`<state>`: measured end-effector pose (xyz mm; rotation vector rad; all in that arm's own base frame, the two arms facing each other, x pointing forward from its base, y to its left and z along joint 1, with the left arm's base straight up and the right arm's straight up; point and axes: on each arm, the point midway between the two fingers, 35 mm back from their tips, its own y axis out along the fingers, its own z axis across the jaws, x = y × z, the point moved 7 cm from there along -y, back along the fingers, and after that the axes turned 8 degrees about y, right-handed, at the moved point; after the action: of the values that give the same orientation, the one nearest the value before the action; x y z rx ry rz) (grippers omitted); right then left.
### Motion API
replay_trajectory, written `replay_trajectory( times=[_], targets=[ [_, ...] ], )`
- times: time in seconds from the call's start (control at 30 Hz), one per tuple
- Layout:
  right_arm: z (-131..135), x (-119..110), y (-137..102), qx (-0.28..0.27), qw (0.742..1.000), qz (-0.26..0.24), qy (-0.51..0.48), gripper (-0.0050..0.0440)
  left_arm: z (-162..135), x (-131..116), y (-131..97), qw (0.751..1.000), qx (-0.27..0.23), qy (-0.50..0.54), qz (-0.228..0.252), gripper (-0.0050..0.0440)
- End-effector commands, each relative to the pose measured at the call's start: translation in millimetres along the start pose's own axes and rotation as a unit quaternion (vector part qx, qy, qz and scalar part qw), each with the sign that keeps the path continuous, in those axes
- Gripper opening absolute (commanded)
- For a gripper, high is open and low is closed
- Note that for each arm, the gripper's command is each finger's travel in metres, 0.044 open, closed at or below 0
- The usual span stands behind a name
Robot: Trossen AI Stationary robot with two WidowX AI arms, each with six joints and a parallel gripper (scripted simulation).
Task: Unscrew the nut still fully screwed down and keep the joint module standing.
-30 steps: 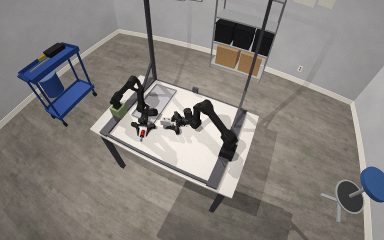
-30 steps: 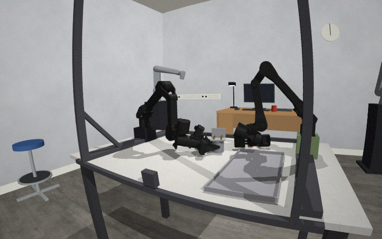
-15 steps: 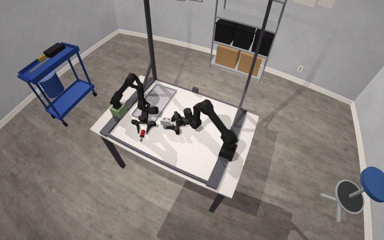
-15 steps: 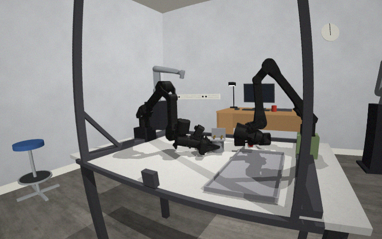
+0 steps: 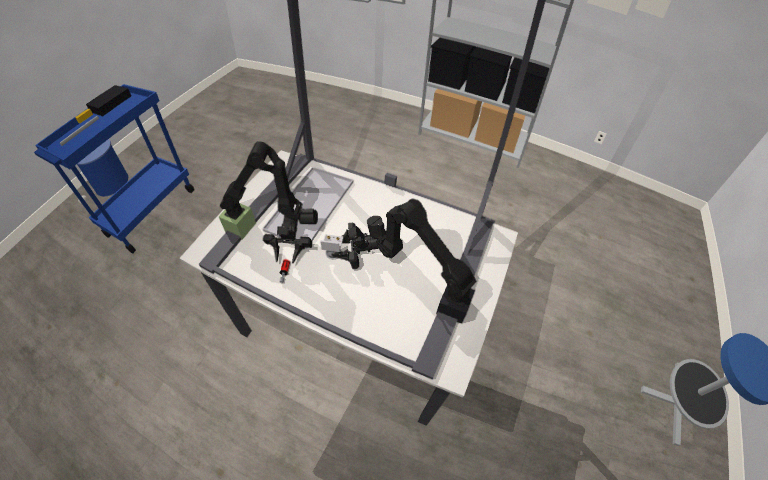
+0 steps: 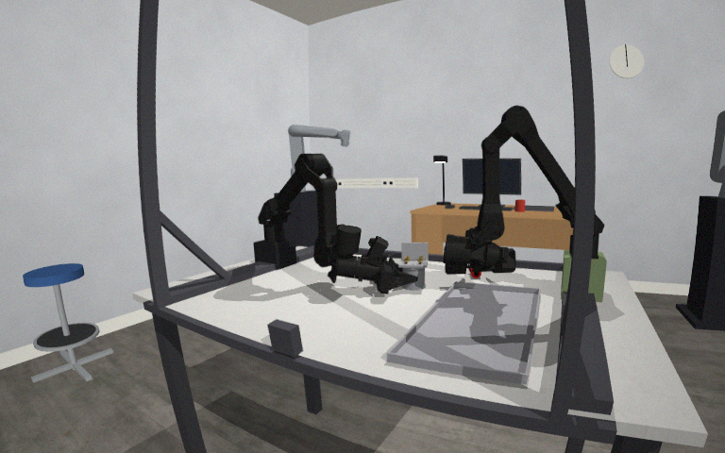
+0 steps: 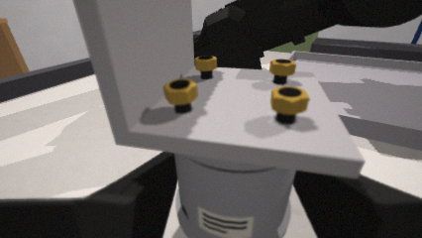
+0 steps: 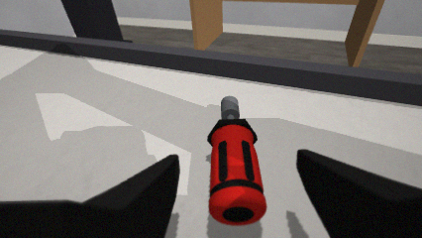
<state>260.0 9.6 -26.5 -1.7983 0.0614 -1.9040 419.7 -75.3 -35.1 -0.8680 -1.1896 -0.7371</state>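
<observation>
Gripping the module (image 5: 330,254) (image 6: 421,277) (image 7: 235,193), the left gripper (image 5: 335,255) (image 6: 415,278) (image 7: 233,154) stands part-open. The right gripper (image 5: 286,261) (image 6: 476,271) (image 8: 237,160), wide open, flanks the nut driver (image 5: 284,267) (image 6: 475,274) (image 8: 237,164), holding nothing.

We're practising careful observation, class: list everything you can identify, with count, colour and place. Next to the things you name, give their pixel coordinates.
Joint module (image 5: 329,254) (image 6: 421,277) (image 7: 233,188): one, grey, standing on table (image 5: 385,316) (image 6: 331,330) (image 7: 50,169) (image 8: 124,109)
Bracket (image 5: 330,243) (image 6: 413,251) (image 7: 233,119): one, light grey, atop module
Nuts (image 7: 289,101): four, yellow, on bracket studs
Nut driver (image 5: 285,266) (image 6: 475,274) (image 8: 235,166): one, red-black, on table
Tray (image 5: 325,195) (image 6: 454,342) (image 7: 357,66): one, grey, on table
Table: one, white, centre
Block (image 5: 236,221) (image 6: 594,277): one, green, under right arm
Cart (image 5: 154,100): one, blue, by wall
Boxes (image 5: 489,73): three black, two brown, on shelves
Stool (image 5: 747,367) (image 6: 53,274): one, blue seat, floor
Desk (image 7: 11,55) (image 8: 205,25): one, brown, beyond table
Monitor (image 6: 492,176): one, dark, on desk
Mug (image 6: 520,205): one, red, on desk
Clock (image 6: 626,61): one, pale, wall
Arms: two, black, over table
Left tool (image 5: 338,255): one, black, at module
Right tool (image 5: 287,258) (image 8: 237,160): one, black, open around driver
</observation>
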Motion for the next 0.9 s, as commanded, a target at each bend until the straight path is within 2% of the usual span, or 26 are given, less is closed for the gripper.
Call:
replay_trajectory(
  times=[0.0,0.4,0.87],
  targets=[
    [8,7,-4,0.004,1.000,-0.002,0.021,0.0300,-2,14,3,1.000,0.001,-0.013,-0.014,0.0245],
    [9,12,-24,0.003,1.000,-0.001,0.021,0.0300,-2,14,3,1.000,0.001,-0.013,-0.014,0.0245],
    [9,14,-30,0.003,1.000,0.001,0.022,0.0300,-2,14,3,1.000,0.001,-0.013,-0.014,0.0245]
  ],
)
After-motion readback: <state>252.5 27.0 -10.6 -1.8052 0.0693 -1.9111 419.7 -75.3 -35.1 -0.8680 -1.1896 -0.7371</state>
